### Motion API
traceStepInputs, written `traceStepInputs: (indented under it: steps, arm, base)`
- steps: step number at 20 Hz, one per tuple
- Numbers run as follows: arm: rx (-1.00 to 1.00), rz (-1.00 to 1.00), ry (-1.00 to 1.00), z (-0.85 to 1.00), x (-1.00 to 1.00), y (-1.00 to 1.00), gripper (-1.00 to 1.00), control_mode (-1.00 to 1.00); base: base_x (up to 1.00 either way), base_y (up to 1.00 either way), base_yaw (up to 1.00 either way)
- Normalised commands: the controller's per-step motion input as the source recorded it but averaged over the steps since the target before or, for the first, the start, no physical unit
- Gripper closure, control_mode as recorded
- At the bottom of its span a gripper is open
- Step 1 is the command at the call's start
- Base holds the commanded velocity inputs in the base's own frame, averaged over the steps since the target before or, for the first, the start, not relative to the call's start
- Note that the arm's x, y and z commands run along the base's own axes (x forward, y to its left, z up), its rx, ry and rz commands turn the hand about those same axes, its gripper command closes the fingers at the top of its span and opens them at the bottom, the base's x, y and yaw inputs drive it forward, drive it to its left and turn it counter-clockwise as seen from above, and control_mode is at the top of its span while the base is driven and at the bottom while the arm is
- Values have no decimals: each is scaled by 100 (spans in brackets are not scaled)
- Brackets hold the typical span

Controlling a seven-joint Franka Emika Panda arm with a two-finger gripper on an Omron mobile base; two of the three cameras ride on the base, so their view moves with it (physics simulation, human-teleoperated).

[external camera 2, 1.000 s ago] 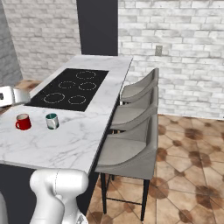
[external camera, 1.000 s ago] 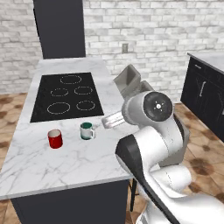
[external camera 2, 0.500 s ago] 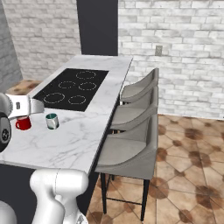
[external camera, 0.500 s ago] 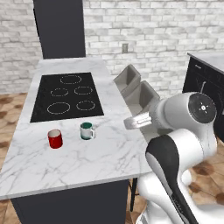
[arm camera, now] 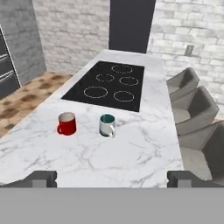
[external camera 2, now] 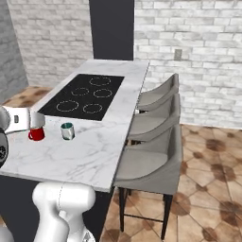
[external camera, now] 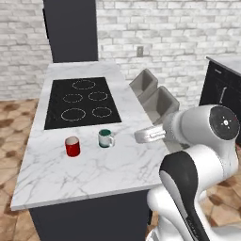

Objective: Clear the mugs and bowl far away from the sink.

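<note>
Two mugs stand side by side on the white marble island, in front of the stovetop. The plain red mug [external camera: 72, 146] [external camera 2: 36, 134] [arm camera: 66, 124] is on the left. To its right is the white mug with the teal band [external camera: 106, 138] [external camera 2: 67, 131] [arm camera: 107, 125], its handle turned to the right. My gripper [arm camera: 112, 178] is open and holds nothing; it hangs near the island's front edge, well short of both mugs. From the left base view the gripper [external camera: 143, 136] hovers over the island's right edge. The bowl and the sink are out of view.
A black stovetop [external camera: 80, 101] with ring burners lies behind the mugs. Three grey stools [external camera 2: 151, 156] line the island's right side. A dark tall column [external camera: 70, 28] stands at the far end. A dark cabinet [external camera: 221, 89] stands at the right.
The arm's upper joints have swung to the right and the hand has drifted right along the island's edge. The whole scene has shifted slightly, so the base has moved. Both mugs stay put.
</note>
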Motion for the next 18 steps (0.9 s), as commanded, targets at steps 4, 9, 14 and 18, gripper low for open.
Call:
traceStepInputs:
  steps: [4, 9, 14, 18]
  arm:
    - [0, 0, 0, 0, 0, 0, -100, 100]
    - [0, 0, 0, 0, 0, 0, -100, 100]
    - [0, 0, 0, 0, 0, 0, -100, 100]
    - [0, 0, 0, 0, 0, 0, -100, 100]
  base:
    - [-13, 100, 35]
    - [-6, 100, 43]
    - [-7, 100, 52]
    - [14, 100, 58]
